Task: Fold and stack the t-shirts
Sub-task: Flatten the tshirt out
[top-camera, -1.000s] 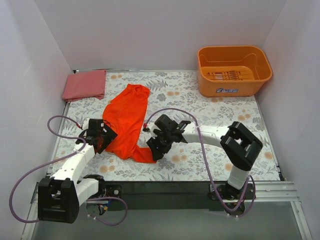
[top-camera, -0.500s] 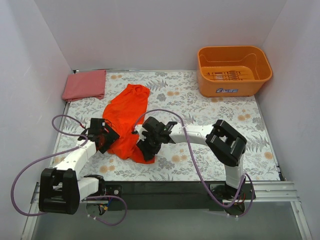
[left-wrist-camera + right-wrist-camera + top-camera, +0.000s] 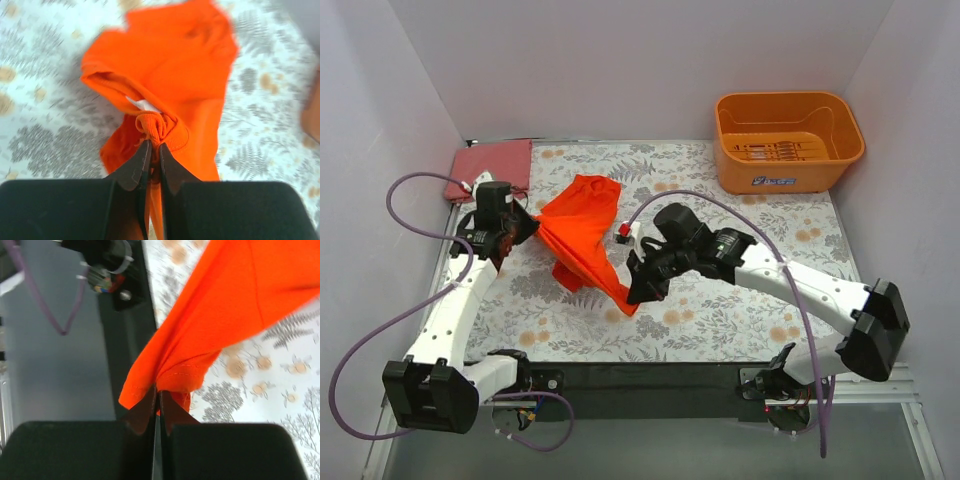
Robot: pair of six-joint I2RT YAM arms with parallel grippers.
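Orange tub (image 3: 820,172) well apart from t-shirt (image 3: 582,225)

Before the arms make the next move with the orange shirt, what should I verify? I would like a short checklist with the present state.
1. Left gripper shut on the orange shirt: ok.
2. Right gripper shut on the shirt's stitched edge: ok.
3. Shirt spread flat between the grippers: not ok, it hangs bunched.
4. Folded pink shirt apart from the orange one: ok.
5. Orange tub away from both arms: ok.
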